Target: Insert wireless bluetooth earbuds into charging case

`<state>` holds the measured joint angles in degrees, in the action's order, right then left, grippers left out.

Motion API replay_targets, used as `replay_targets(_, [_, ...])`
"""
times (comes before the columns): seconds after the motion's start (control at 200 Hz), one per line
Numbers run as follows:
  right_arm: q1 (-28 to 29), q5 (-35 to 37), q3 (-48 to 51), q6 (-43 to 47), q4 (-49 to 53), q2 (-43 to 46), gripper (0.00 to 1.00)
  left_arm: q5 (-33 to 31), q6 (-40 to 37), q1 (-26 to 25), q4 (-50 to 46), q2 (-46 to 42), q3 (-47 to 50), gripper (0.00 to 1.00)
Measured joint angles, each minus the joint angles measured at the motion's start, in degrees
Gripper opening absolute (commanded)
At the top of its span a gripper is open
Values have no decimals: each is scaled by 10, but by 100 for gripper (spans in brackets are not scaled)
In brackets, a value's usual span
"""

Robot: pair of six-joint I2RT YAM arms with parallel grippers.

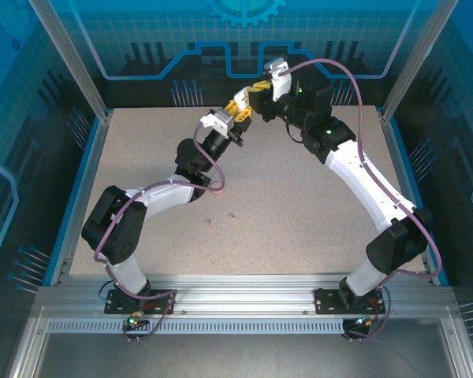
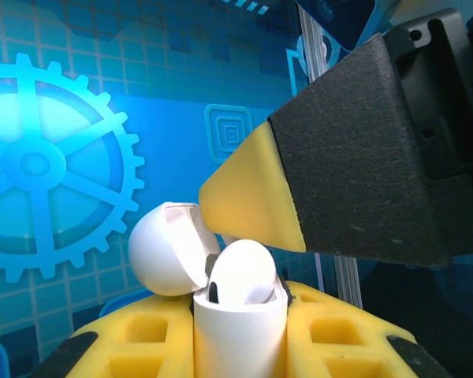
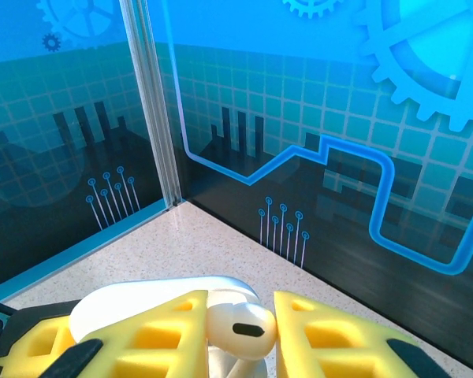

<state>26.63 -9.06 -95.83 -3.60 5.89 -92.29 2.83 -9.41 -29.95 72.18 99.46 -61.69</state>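
Earbud (image 3: 240, 327) glossy white, bulbous; case (image 2: 238, 335) smooth white, rounded, hinged open.

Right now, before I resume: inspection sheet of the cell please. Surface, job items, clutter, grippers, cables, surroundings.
Surface: speckled beige tabletop, no damage seen.
Job's things: white case held up above the tabletop, lid open; white earbud at the case's mouth.
Clutter: two tiny specks on the tabletop, too small to identify.
Grippers: left gripper jaws shut on the white case; right gripper jaws part open around the white earbud.
Cables: purple cables loop along both arms, no snag seen.
Surroundings: blue printed panels, aluminium frame.
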Motion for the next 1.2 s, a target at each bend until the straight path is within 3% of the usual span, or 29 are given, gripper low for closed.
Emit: replay_targets(1.201, [3, 18, 55, 35, -57, 15, 21, 8, 3, 1, -20, 0, 0, 0])
